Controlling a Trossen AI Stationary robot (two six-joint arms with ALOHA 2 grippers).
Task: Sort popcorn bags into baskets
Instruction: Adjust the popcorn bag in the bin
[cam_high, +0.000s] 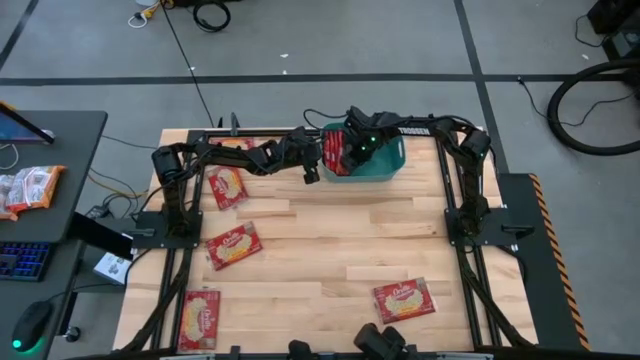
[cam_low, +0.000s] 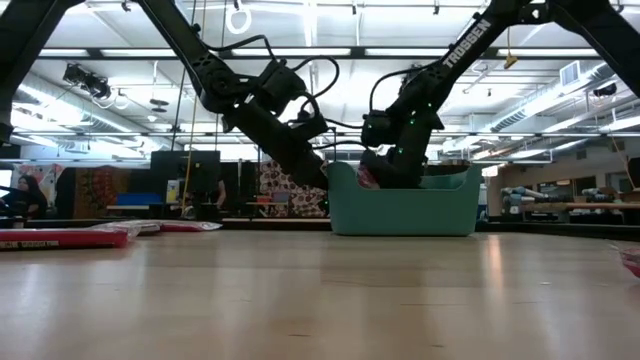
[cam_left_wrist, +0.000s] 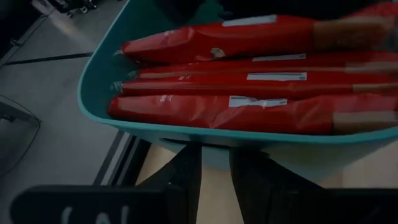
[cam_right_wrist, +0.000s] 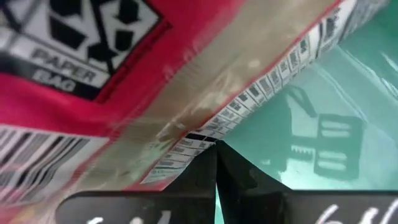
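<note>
The teal basket (cam_high: 394, 166) stands at the table's far edge, and several red popcorn bags (cam_left_wrist: 249, 74) stand on edge inside it. My right gripper (cam_high: 353, 152) is shut and reaches down into the basket, against one red bag (cam_right_wrist: 124, 93). My left gripper (cam_left_wrist: 214, 177) is open by a narrow gap with nothing between its fingers. It points at the basket's left outer wall (cam_low: 340, 200), just under the rim. Loose popcorn bags lie flat on the table at the left (cam_high: 228, 186), (cam_high: 234, 244), at the near left (cam_high: 200, 318) and at the near right (cam_high: 404, 298). My right gripper meets the bag's printed back near its edge strip of small print (cam_right_wrist: 205, 132) with its shut fingertips, coming steeply from above. The bag leans across the basket's inside. Whether a thin edge is pinched between the tips, I cannot tell. My left gripper stands close to the basket's wall; whether it touches, I cannot tell.
A dark side table at the left holds orange-and-white packets (cam_high: 30, 188) and a keyboard (cam_high: 22, 258). Black arm frames run along both table sides (cam_high: 470, 230). Bare wood lies in the table's middle (cam_high: 330, 235).
</note>
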